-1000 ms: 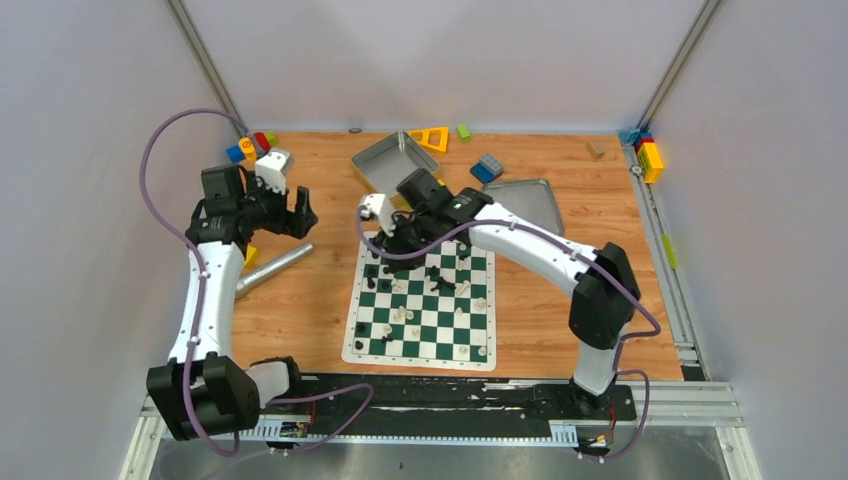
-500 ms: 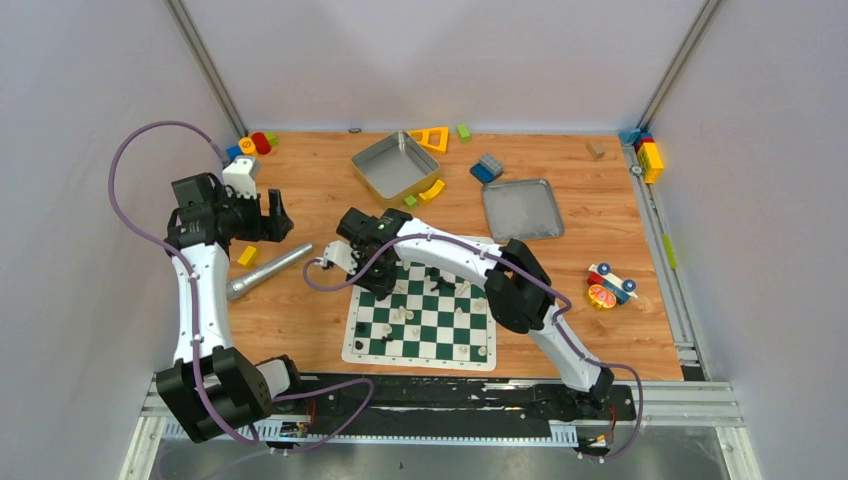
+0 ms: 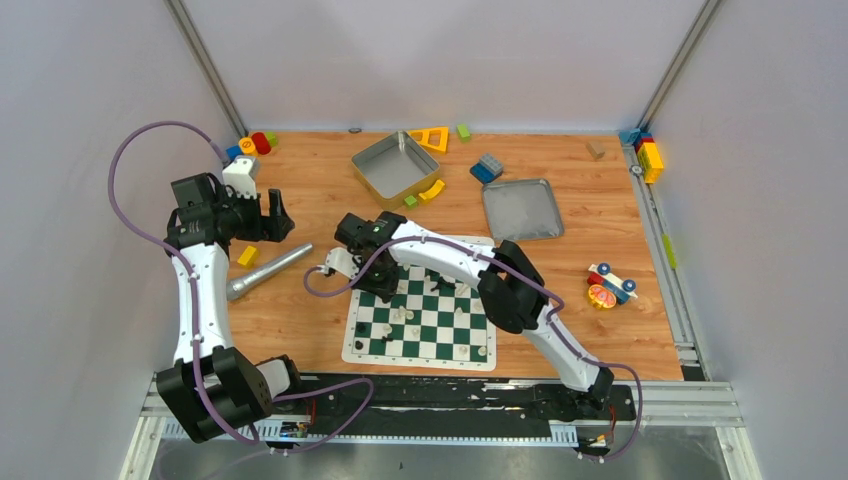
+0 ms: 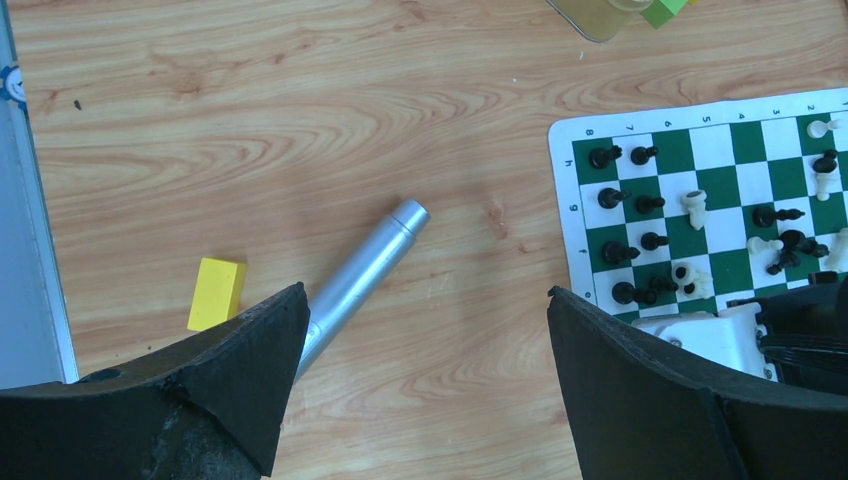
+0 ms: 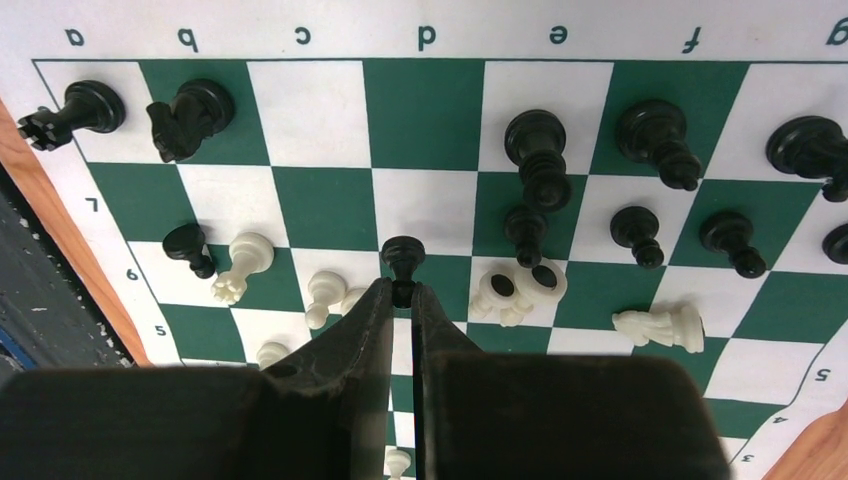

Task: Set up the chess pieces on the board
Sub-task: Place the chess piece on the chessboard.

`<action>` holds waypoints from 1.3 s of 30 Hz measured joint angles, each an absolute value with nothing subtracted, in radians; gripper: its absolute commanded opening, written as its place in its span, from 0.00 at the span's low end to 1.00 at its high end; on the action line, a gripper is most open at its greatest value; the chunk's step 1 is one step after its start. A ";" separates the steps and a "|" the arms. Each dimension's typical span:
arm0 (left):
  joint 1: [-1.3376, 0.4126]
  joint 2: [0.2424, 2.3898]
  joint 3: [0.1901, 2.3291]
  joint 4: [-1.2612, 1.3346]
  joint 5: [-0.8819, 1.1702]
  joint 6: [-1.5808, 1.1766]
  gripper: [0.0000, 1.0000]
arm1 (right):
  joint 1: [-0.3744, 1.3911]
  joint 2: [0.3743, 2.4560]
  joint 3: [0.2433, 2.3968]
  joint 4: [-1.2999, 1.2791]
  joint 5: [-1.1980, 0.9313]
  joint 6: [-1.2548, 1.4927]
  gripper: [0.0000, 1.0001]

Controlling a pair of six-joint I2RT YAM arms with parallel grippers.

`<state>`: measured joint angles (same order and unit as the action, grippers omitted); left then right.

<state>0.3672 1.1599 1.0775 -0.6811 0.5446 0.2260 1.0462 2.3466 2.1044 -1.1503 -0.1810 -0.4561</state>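
Note:
The board [image 3: 420, 360] lies in front of the arms, its green and white checks filling the right wrist view [image 5: 300, 15]. My right gripper [image 3: 378, 285] hangs over the board's far left part, shut on a black pawn [image 5: 403, 256] that sticks out past its tips [image 5: 402, 290]. Several black chess pieces [image 5: 535, 140] stand or lie along the board's left side. White ones [image 5: 240, 265] lie toppled among them. My left gripper [image 3: 280, 218] is open over bare wood left of the board [image 4: 562, 180], with nothing between its fingers [image 4: 426, 291].
A silver cylinder [image 3: 268, 271] and a yellow block [image 3: 247, 256] lie left of the board. Two metal trays [image 3: 392, 163] [image 3: 522, 208] sit behind it. Toy blocks [image 3: 250, 148] cluster at the back left, and a toy car [image 3: 608, 285] is on the right.
My right arm has swung from the board's far edge down to its far left part, gripper still shut. My left arm has drawn back to the left.

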 measured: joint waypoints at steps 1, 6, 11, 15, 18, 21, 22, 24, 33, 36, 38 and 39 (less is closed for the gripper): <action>0.367 1.160 1.077 -0.681 0.545 0.226 0.96 | 1.047 2.351 2.107 -1.153 -0.180 -0.457 0.04; 0.367 1.160 1.077 -0.681 0.545 0.226 0.96 | 1.047 2.370 2.124 -1.158 -0.169 -0.463 0.04; 0.367 1.160 1.076 -0.681 0.545 0.226 0.96 | 1.048 2.377 2.145 -1.163 -0.158 -0.467 0.04; 0.367 1.160 1.076 -0.681 0.545 0.226 0.96 | 1.053 2.387 2.154 -1.163 -0.154 -0.473 0.04; 0.368 1.160 1.076 -0.681 0.545 0.227 0.96 | 1.056 2.395 2.154 -1.163 -0.149 -0.474 0.04; 0.368 1.160 1.076 -0.682 0.545 0.227 0.96 | 1.060 2.404 2.156 -1.163 -0.146 -0.477 0.04; 0.368 1.160 1.076 -0.681 0.545 0.227 0.96 | 1.062 2.404 2.156 -1.163 -0.142 -0.478 0.05; 0.368 1.160 1.076 -0.681 0.545 0.227 0.96 | 1.064 2.405 2.161 -1.163 -0.139 -0.479 0.05; 0.369 1.160 1.075 -0.682 0.545 0.227 0.97 | 1.070 2.408 2.163 -1.163 -0.127 -0.482 0.25; 0.369 1.160 1.075 -0.682 0.545 0.228 0.97 | 1.073 2.413 2.169 -1.164 -0.123 -0.482 0.32; 0.369 1.160 1.075 -0.682 0.545 0.228 0.97 | 1.073 2.417 2.176 -1.164 -0.122 -0.481 0.34; 0.369 1.160 1.075 -0.682 0.545 0.229 0.96 | 1.073 2.418 2.178 -1.164 -0.121 -0.481 0.35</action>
